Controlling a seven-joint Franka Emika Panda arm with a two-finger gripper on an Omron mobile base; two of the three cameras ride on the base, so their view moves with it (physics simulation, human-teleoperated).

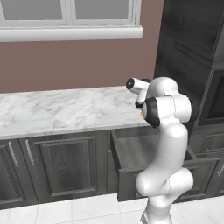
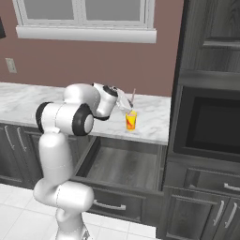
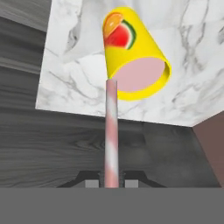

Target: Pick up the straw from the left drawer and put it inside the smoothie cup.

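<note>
My gripper (image 3: 111, 181) is shut on the pale pink straw (image 3: 111, 131), which runs from between the fingertips up to the rim of the smoothie cup (image 3: 135, 52). The cup is yellow with a fruit mark and a pink inside. It stands on the marble counter (image 2: 154, 117). In the right base view the gripper (image 2: 127, 106) hovers just above and left of the cup (image 2: 131, 121), with the straw (image 2: 133, 96) sticking up over it. Below, the left drawer (image 2: 123, 165) stands pulled open, its floor bare. In the left base view my arm covers most of the cup.
A tall dark cabinet with a built-in oven (image 2: 211, 124) rises right of the counter's end. A window (image 2: 84, 14) sits in the brown wall behind. Dark cabinet doors (image 1: 65, 168) line the base left of the open drawer (image 1: 131, 153).
</note>
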